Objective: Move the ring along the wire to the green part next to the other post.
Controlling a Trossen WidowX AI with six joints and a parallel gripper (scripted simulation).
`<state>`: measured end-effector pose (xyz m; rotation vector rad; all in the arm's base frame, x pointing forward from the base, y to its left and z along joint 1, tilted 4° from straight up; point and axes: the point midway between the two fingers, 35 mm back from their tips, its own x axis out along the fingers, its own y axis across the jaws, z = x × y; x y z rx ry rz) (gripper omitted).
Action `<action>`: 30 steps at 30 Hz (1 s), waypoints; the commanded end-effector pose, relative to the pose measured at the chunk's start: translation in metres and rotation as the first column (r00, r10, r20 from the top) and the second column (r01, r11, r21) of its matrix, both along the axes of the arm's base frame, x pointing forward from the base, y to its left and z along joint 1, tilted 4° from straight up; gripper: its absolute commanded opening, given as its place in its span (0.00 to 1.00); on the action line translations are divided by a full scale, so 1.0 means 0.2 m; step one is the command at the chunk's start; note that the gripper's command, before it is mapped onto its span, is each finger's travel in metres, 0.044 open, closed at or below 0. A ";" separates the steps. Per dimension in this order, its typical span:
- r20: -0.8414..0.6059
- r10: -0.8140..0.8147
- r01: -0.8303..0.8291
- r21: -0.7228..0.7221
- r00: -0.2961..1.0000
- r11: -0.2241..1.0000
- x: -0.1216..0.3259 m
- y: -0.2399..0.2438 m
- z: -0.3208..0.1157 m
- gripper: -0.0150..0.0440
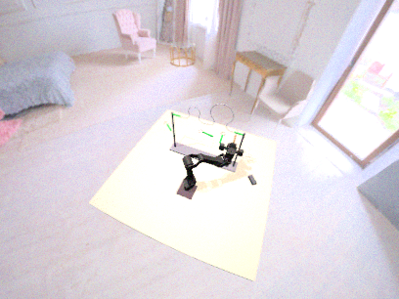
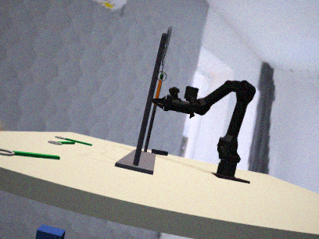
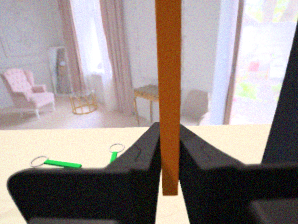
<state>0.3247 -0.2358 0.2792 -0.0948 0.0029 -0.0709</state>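
Note:
The orange handle (image 1: 235, 138) (image 2: 158, 89) (image 3: 169, 75) hangs upright below the green wire part (image 1: 239, 133) beside the right post (image 1: 242, 146) in the top view. The ring (image 2: 166, 76) surrounds the green wire end in the exterior view; exact contact is too small to tell. My gripper (image 2: 155, 101) (image 3: 165, 128) is shut on the handle's lower part. The handle's bottom end shows below the fingertips in the wrist view. The other green part (image 1: 176, 115) is by the left post (image 1: 173, 131). The grey wire (image 1: 222, 105) bends in loops between them.
The post near my gripper rises as a dark bar (image 3: 284, 105) at the wrist view's right. Loose green-handled rings lie beyond the frame, including one green handle (image 1: 207, 134) (image 3: 62, 163). A small black box (image 1: 252, 180) (image 2: 159, 152) lies near the stand base (image 1: 183, 150).

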 end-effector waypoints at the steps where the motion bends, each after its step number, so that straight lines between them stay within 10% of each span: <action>1: 0.001 -0.004 0.004 0.002 1.000 1.000 0.00 0.00 0.01 0.00; 30: 0.001 -0.003 0.003 0.008 1.000 1.000 0.01 0.09 0.00 0.00</action>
